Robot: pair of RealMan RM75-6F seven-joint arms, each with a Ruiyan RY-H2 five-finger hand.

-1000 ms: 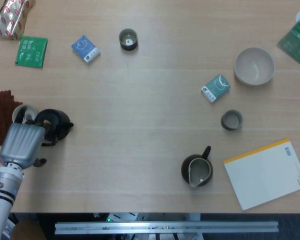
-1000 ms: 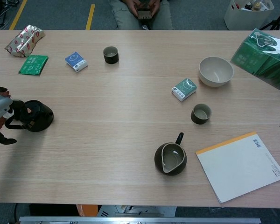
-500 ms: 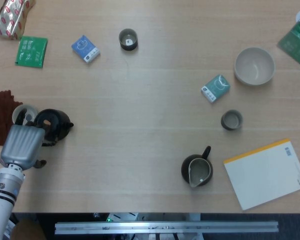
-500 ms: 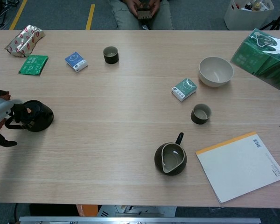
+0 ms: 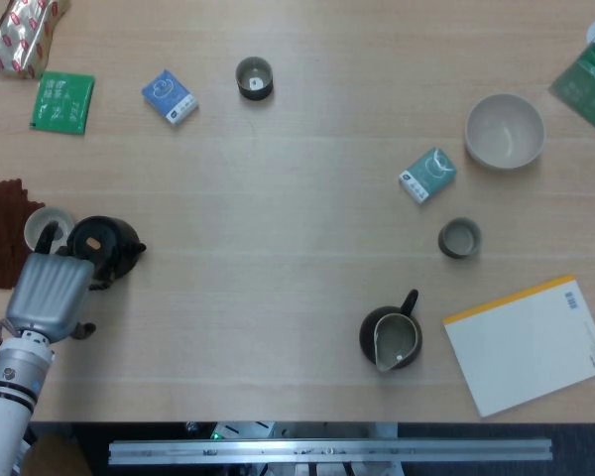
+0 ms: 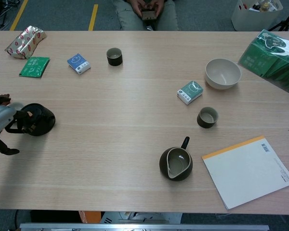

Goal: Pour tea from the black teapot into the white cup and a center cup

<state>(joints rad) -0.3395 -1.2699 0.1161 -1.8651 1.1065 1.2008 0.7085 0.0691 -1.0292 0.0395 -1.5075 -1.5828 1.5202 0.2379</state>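
— Pale wood tabletop [image 5: 278,198], lots of things spread across it. Where's the pot?

— At my far left edge. My left hand [image 5: 48,291] sits at the handle side of the black teapot [image 5: 104,243], which stands upright on the table. From the head view my palm covers the handle, and from the chest view my fingers [image 6: 20,120] seem curled at it, but I cannot tell whether they're closed round it or only touching.

— And the cups?

— A white cup [image 5: 47,224] is just beside the pot, partly behind my hand. One dark cup [image 5: 254,77] stands far up the table, another dark cup [image 5: 459,238] well off to the right, near a dark pitcher [image 5: 391,339].

— What worries you?

— If my hold is loose, I judge the pot could swing or slip when lifted. The white cup is so close that my hand could knock it while tilting. Pouring at the distant cups means carrying a full pot a long way.

— Any writing to read?

— A barcode on the yellow-edged notebook [image 5: 531,344]; the blue packet [image 5: 169,96] and teal packet [image 5: 427,175] show printing too small to read.
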